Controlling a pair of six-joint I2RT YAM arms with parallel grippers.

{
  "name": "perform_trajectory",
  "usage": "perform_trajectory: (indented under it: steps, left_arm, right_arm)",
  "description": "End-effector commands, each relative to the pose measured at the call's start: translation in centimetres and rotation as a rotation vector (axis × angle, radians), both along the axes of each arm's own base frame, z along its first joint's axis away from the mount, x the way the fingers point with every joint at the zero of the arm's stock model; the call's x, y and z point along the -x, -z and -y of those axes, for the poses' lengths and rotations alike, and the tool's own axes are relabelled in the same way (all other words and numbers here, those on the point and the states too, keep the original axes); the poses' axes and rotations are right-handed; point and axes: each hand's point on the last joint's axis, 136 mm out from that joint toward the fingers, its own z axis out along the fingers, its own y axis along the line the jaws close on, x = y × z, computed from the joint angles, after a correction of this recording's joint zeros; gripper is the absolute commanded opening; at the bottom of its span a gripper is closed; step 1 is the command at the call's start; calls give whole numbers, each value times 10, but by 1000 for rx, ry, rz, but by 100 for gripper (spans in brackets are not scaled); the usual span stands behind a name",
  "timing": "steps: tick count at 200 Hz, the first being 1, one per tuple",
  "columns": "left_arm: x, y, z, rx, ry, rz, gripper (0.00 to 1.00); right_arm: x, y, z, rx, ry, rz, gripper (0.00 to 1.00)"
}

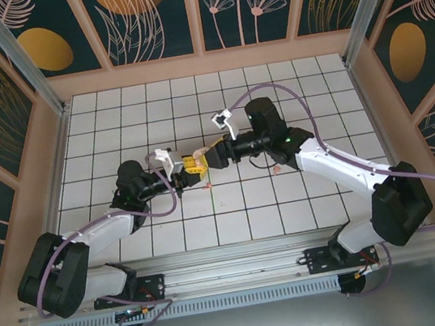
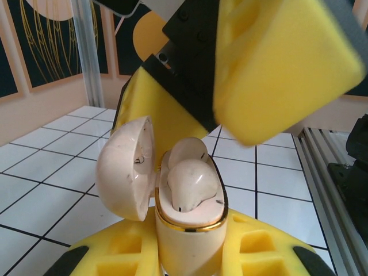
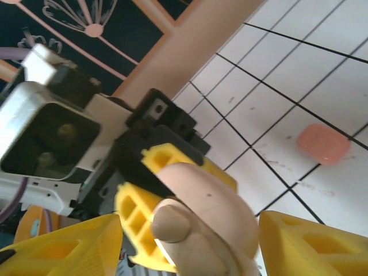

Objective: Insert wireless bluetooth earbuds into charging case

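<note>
White tiled floor (image 1: 98,131) within dark floral wall panels (image 1: 154,37).

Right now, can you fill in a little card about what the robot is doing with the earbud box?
charging case: pale beige with a gold rim, held up off the table
lid: swung open to one side
earbuds: two pale beige buds sitting in the case
left fingers: shut on the charging case
right fingers: open, one on each side of the case
pink thing: small, lying on a white tile, apart from both arms
table: white tiles with dark lines
</note>
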Motion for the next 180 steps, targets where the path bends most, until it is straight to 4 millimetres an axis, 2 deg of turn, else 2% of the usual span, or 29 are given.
perform_trajectory:
  steps: [1, 30, 48, 71, 84, 99, 120, 132, 146, 149, 164, 167, 180]
  left_arm:
    - [-2, -10, 1, -2, -8, 39, 14]
    - [-7, -4, 2, -15, -22, 11, 14]
    - [-15, -1, 2, -24, -46, -38, 14]
    - [-39, 13, 2, -49, -137, -196, 13]
    - [-56, 31, 3, -81, -199, -335, 12]
    - [-72, 55, 6, -122, -249, -499, 12]
    - [-91, 81, 10, -157, -306, -670, 10]
    - [-99, 97, 12, -186, -339, -761, 10]
    - [-109, 104, 15, -202, -358, -824, 11]
    - [-111, 114, 16, -218, -365, -854, 10]
    - [-116, 131, 17, -249, -390, -924, 11]
    - [-123, 124, 20, -240, -393, -917, 11]
    - [-131, 133, 23, -257, -408, -959, 13]
  right_arm:
    - [9, -40, 2, -111, -54, 53, 64]
    - [10, -50, 13, -150, -28, 64, 64]
    - [2, -45, 22, -139, 23, 53, 63]
    - [-29, -23, 45, -59, 235, -17, 62]
    - [-59, 2, 76, 14, 411, -96, 59]
    - [-72, 23, 97, 58, 517, -165, 59]
    - [-77, 42, 112, 77, 579, -228, 58]
    - [-77, 48, 114, 90, 589, -242, 58]
    - [-77, 54, 117, 113, 602, -249, 58]
    - [-77, 54, 118, 116, 603, -249, 58]
    - [-76, 59, 118, 133, 601, -255, 58]
    - [-76, 61, 119, 136, 602, -257, 58]
    - [-75, 65, 118, 142, 596, -265, 58]
